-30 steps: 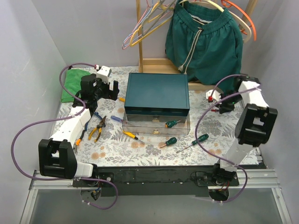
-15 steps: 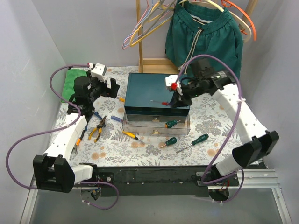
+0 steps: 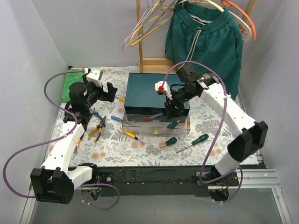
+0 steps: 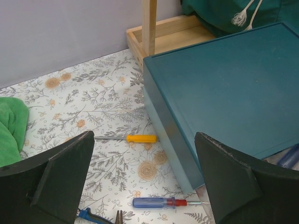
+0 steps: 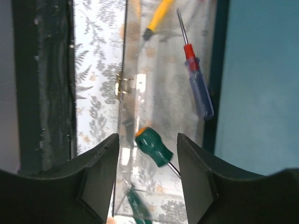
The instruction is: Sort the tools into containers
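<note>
The teal box (image 3: pixel 157 92) has a clear drawer (image 3: pixel 135 122) pulled out in front. My right gripper (image 3: pixel 172 106) is open and empty above it. Below its jaws in the right wrist view are a blue-red screwdriver (image 5: pixel 198 86) falling into the drawer and a green screwdriver (image 5: pixel 154 147) lying in it. My left gripper (image 3: pixel 106 92) is open and empty over the table left of the box. Under it lie a yellow screwdriver (image 4: pixel 140 138) and a second blue-red screwdriver (image 4: pixel 161 202). The orange-black pliers (image 3: pixel 97 129), a yellow screwdriver (image 3: pixel 132 136) and two green screwdrivers (image 3: pixel 168 142) (image 3: pixel 198 140) lie on the table.
A green folded cloth (image 3: pixel 72 83) lies at the back left. A wooden rack (image 3: pixel 154 63) with hangers and green shorts (image 3: pixel 205 42) stands behind the box. A blue-handled tool (image 3: pixel 96 115) lies by the pliers. The drawer has a brass pull (image 5: pixel 122 85).
My right arm swung in from the right over the box carrying a blue-red screwdriver, which is now falling into the drawer. My left gripper rose slightly.
</note>
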Robot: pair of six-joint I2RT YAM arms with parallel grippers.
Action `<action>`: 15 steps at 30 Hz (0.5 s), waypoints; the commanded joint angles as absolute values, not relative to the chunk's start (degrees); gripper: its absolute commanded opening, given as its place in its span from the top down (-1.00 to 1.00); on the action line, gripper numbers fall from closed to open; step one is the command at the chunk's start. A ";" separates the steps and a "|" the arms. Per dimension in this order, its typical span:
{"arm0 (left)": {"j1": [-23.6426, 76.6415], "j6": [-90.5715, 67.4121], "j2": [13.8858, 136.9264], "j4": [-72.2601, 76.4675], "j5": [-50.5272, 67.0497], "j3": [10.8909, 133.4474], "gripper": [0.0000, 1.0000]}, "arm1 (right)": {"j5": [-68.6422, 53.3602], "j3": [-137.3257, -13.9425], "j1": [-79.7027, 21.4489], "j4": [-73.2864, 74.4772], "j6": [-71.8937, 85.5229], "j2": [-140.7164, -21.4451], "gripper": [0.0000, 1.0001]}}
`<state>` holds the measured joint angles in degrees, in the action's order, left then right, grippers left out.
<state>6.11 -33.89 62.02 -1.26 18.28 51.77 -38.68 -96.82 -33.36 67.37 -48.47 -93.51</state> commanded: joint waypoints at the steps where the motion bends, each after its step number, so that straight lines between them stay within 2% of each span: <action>1: 5.71 -34.54 61.52 -1.15 19.77 52.73 -0.80 | -36.57 -91.61 -28.05 67.13 -56.56 -82.11 -0.23; 4: 5.71 -34.80 62.57 -0.62 20.48 53.52 -0.79 | -35.34 -83.87 -20.15 74.42 -71.12 -75.78 -0.22; 8: 5.62 -34.81 64.59 -0.35 20.48 53.61 -0.80 | -28.14 -69.02 -10.48 74.88 -89.14 -64.53 -0.25; 11: 5.62 -34.80 65.82 1.49 20.22 53.26 -0.79 | -24.88 -62.41 -7.66 74.88 -95.52 -63.28 -0.24; 15: 5.62 -35.24 67.14 1.41 20.30 53.09 -0.79 | -24.44 -57.84 -5.01 74.01 -98.78 -67.49 -0.20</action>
<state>6.04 -34.83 66.67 -0.32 19.75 51.90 -26.81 -60.86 -7.42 74.39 -88.44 -63.46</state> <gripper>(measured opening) 0.896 0.609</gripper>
